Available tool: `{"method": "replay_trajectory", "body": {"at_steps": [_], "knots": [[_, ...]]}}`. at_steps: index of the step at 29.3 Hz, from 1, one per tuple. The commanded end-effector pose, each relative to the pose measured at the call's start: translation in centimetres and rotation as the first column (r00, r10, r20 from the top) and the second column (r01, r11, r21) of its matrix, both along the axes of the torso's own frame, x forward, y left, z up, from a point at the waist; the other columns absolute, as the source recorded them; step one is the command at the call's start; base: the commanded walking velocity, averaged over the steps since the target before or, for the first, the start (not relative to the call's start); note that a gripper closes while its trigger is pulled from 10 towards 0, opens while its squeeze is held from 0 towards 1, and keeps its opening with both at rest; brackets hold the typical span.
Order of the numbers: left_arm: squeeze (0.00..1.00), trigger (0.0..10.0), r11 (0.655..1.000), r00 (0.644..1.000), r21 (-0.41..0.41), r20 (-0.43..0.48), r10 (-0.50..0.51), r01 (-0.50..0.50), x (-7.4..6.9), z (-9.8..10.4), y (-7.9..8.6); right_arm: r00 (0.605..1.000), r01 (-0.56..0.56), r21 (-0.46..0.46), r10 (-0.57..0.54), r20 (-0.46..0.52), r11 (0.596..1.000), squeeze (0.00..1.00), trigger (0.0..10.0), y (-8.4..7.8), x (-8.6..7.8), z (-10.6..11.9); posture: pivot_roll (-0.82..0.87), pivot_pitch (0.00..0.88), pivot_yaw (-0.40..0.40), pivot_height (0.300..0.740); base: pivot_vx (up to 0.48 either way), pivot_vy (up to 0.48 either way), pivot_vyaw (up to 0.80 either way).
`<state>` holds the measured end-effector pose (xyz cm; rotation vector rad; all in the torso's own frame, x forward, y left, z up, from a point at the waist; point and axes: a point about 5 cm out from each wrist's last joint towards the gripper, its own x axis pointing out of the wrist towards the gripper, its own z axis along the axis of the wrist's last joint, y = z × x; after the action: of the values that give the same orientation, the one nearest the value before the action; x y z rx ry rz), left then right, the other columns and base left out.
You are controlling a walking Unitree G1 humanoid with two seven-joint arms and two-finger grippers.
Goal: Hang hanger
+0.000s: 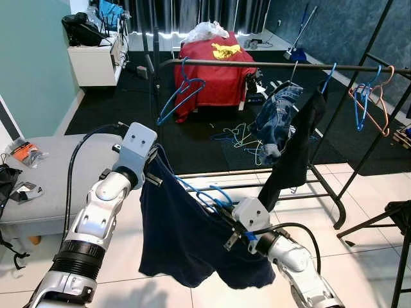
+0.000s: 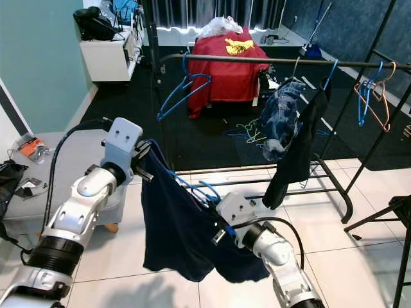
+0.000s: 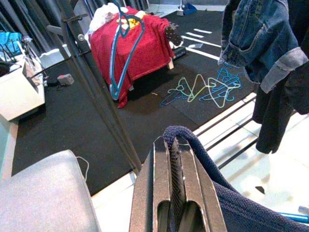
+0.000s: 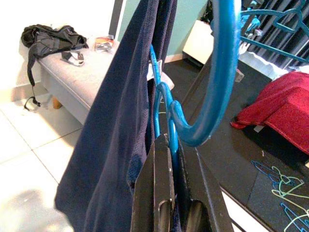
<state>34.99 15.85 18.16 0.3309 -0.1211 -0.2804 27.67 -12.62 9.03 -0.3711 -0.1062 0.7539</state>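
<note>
A navy garment [image 1: 183,237] hangs between my two grippers in front of me. My left gripper [image 1: 156,168] is shut on its upper edge, and the cloth folds over the fingertips [image 3: 166,150] in the left wrist view. A blue hanger [image 1: 207,194] is threaded inside the garment. My right gripper [image 1: 226,221] is shut on the hanger's neck, just under its hook [image 4: 217,82]. The black clothes rail [image 1: 257,64] runs across the room beyond the garment, higher than both grippers.
On the rail hang an empty blue hanger [image 1: 180,93], jeans [image 1: 279,115], a black garment [image 1: 295,151] and several hangers [image 1: 369,99] at the right. Loose hangers [image 1: 241,135] lie on the dark carpet. A grey bench [image 1: 45,186] stands to my left.
</note>
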Motion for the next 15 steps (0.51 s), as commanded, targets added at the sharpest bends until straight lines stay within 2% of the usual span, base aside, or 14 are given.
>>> {"method": "replay_trajectory", "body": {"at_steps": [1, 5, 9, 15], "knots": [[0.00, 0.0, 1.000, 1.000, -0.004, 0.015, 0.003, -0.003, 0.1, 0.3, 0.1, 1.000, -0.017, -0.018, 0.017, 0.006, 1.000, 0.00, 10.0, 0.0, 0.0, 0.2, -0.01, 0.001, -0.012, 0.740, 0.000, 0.000, 0.00], [0.00, 0.0, 1.000, 1.000, -0.005, 0.015, 0.002, -0.002, 0.1, 0.3, 0.1, 0.996, -0.013, 0.018, 0.011, 0.090, 1.000, 0.00, 10.0, -0.5, 0.1, 1.3, -0.01, 0.000, -0.010, 0.740, 0.000, 0.000, 0.00], [0.00, 0.0, 1.000, 1.000, -0.006, 0.013, 0.000, 0.000, 0.0, 0.2, 0.0, 0.987, -0.045, 0.027, 0.040, 0.154, 0.999, 0.00, 10.0, -0.3, -0.1, 2.2, -0.01, 0.000, -0.011, 0.740, 0.000, 0.000, 0.00], [0.00, 0.0, 1.000, 1.000, -0.007, 0.011, 0.000, 0.000, 0.1, 0.2, 0.0, 0.979, -0.096, 0.010, 0.093, 0.180, 0.995, 0.00, 10.0, 0.2, -0.5, 2.6, -0.01, 0.000, -0.011, 0.740, 0.000, 0.000, 0.00]]}}
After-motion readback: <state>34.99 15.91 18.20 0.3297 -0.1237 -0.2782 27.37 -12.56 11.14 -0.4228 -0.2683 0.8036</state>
